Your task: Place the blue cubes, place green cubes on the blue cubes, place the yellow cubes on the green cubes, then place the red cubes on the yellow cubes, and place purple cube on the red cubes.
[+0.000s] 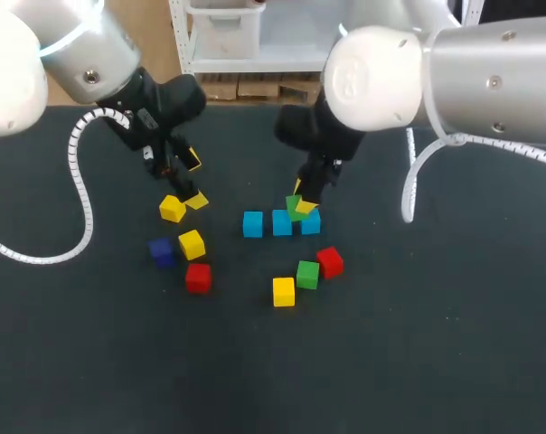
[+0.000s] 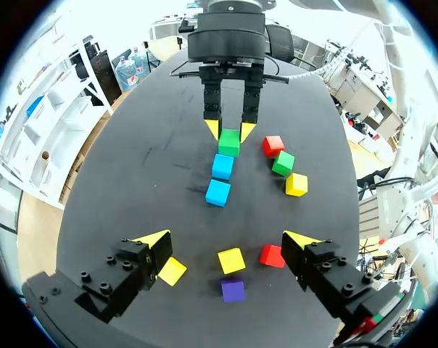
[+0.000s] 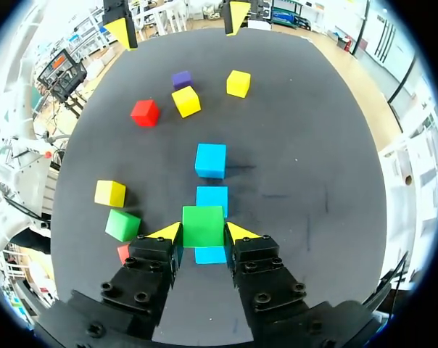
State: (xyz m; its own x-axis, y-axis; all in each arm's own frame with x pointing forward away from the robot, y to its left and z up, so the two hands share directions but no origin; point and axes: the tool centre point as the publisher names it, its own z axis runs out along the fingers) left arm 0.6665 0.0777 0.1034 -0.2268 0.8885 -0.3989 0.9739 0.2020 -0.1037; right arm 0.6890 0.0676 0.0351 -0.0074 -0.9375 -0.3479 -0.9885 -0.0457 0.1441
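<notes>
Green cube (image 3: 203, 223) pinched snugly in the right gripper (image 3: 204, 233), right over the nearest blue cube (image 3: 209, 254) of three. Left gripper (image 2: 227, 239) gapes wide, holding nothing, a yellow cube (image 2: 172, 271) beside one finger.

Three blue cubes (image 1: 252, 223), two green cubes (image 1: 307, 274), three yellow cubes (image 1: 283, 291), two red cubes (image 1: 199, 278) and one dark purple cube (image 1: 162, 252) dot the black tabletop (image 1: 436, 344).

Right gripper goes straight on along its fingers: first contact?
Likely the blue cube directly beneath, met by the green cube held in the right gripper; the gap between them is unclear.
</notes>
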